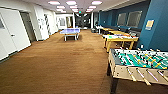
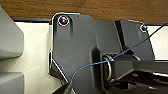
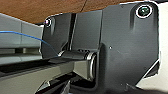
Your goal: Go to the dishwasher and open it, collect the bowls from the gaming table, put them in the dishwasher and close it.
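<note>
Item 1. Gaming table: cannot be placed for certain. The likeliest candidate is the long pale-topped worktop with yellow legs and colourful flat things on it [image 1: 120, 37], at the right of the room in the middle distance, against the dark blue wall [image 1: 157, 27]. Treat that as a judgement, not a reading. More yellow tables stand in a row behind it.

Item 2. Bowls, dishwasher: neither can be made out from here.

Item 3. Wooden table-football table with green field and metal rods [image 1: 140, 61]: close on your right, its near corner just beside your line of travel. It is not the target.

Item 4. Blue table-tennis table on white legs [image 1: 70, 31]: far ahead, centre of the room, well apart from the candidate worktop.

Item 5. Brown carpeted floor [image 1: 62, 65]: open and wide ahead and to the left. White double doors [image 1: 12, 30] are on the left wall.

Step in hand, as judged: driving. Hold the open floor left of the table-football table, give its corner and rod handles room, and turn right towards the worktop only once past it.

Item 6. Left claw, right claw: you cannot tell whether either is released or clenched. The wrist views show the robot's dark plate [image 2: 75, 45] and a thin blue cable [image 2: 100, 63] over the brown floor, and no bowl beside them.
</note>
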Robot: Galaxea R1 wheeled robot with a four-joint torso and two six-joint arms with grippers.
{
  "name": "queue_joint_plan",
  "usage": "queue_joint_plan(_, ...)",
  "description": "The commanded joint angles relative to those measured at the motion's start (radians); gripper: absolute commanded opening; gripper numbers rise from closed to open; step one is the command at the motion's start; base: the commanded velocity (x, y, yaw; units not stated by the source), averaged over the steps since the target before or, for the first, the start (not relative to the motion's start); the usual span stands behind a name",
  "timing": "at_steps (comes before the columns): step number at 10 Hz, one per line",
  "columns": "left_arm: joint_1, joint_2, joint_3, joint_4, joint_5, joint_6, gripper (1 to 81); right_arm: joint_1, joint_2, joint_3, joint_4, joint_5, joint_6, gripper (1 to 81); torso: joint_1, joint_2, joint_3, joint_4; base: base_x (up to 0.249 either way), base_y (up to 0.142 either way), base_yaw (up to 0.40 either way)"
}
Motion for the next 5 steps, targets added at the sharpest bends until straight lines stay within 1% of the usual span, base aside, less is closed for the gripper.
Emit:
queue_joint_plan(1, -0.034, -0.017, 0.002, 0.002, 0.045, -0.004, 81.1, 0.050, -0.001, 0.007, -0.007, -0.057, -0.005, 81.1, 0.000, 0.000, 0.000, 0.000, 0.142, 0.000, 0.000)
queue_joint_plan(5, -0.034, -0.017, 0.002, 0.003, 0.045, -0.004, 81.1, 0.050, 0.002, 0.006, -0.007, -0.057, -0.005, 81.1, 0.000, 0.000, 0.000, 0.000, 0.153, 0.000, 0.000)
